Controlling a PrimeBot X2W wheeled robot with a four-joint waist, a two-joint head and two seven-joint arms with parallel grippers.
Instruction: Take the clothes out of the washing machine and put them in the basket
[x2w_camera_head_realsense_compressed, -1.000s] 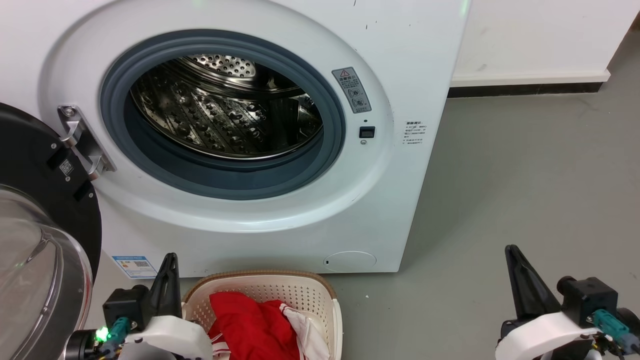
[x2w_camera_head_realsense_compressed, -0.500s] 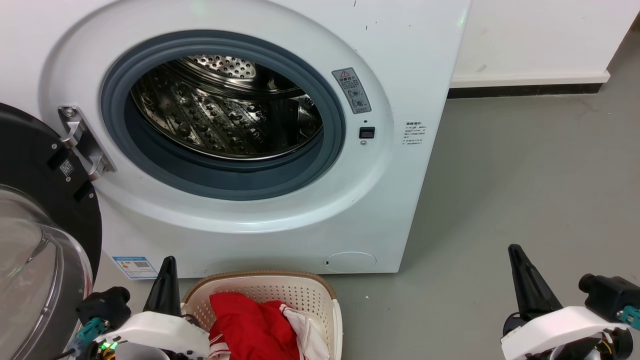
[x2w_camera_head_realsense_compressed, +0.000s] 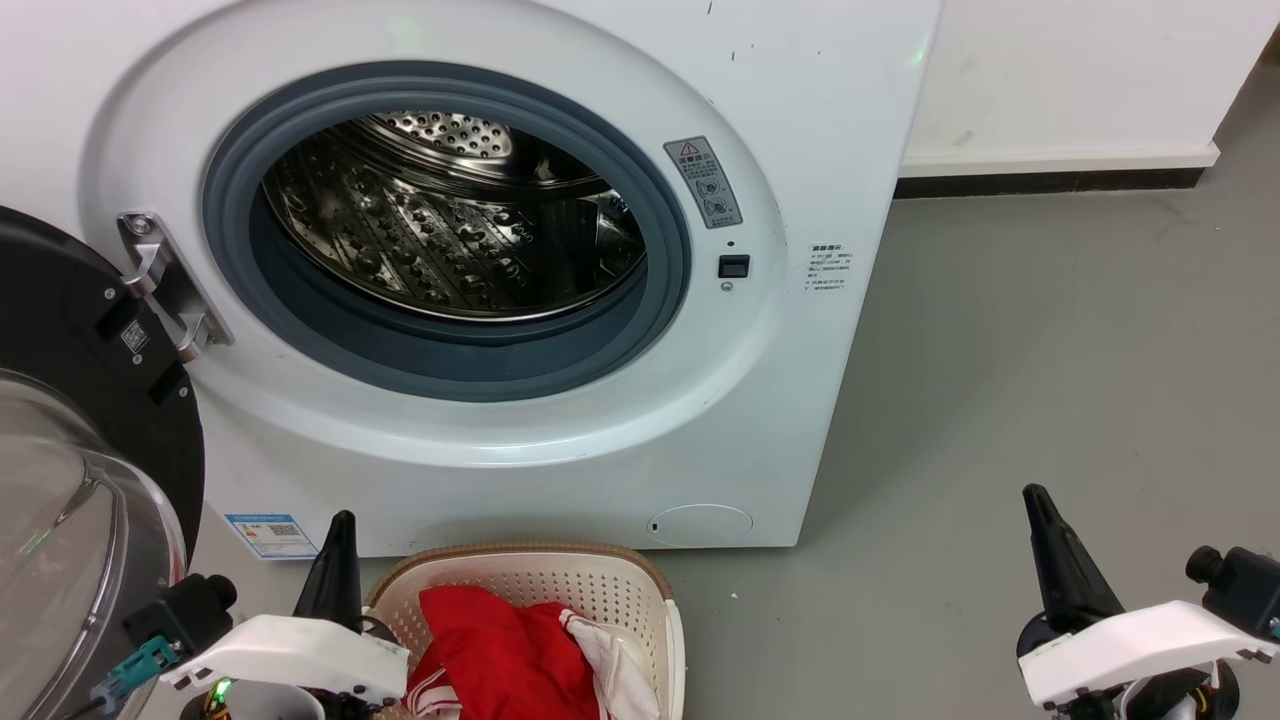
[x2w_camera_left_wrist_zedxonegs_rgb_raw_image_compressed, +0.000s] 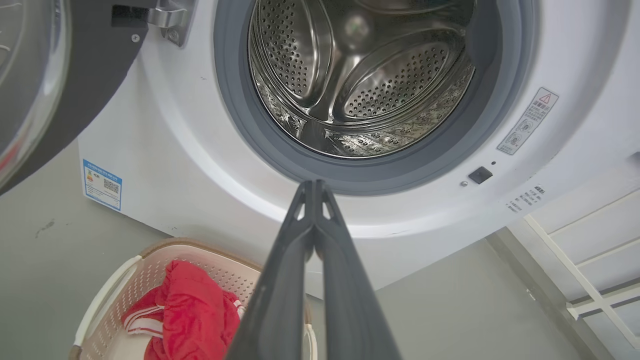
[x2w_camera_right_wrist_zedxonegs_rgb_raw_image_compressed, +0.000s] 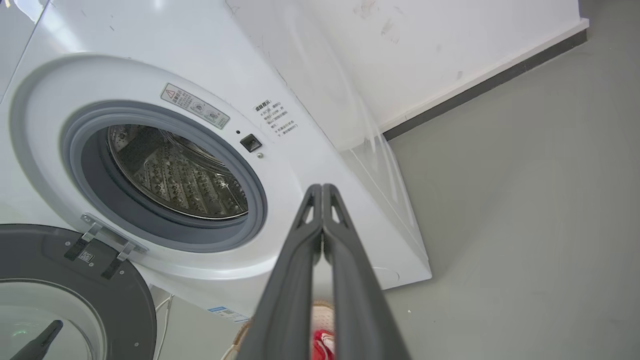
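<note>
Near the foot of the washing machine (x2w_camera_head_realsense_compressed: 560, 450), the basket (x2w_camera_head_realsense_compressed: 520, 550) holds crumpled, soft red and white clothes (x2w_camera_head_realsense_compressed: 500, 650). Just left of its woven-look rim, the left gripper (x2w_camera_head_realsense_compressed: 341, 522) points toward the perforated steel drum (x2w_camera_head_realsense_compressed: 450, 230), fingers pressed together on nothing. The right gripper (x2w_camera_head_realsense_compressed: 1033, 497), likewise clenched and empty, sits well apart over grey floor (x2w_camera_head_realsense_compressed: 1000, 350). That drum gleams with no cloth visible, so unloading looks finished; the left arm is nearer if anything lies hidden.
</note>
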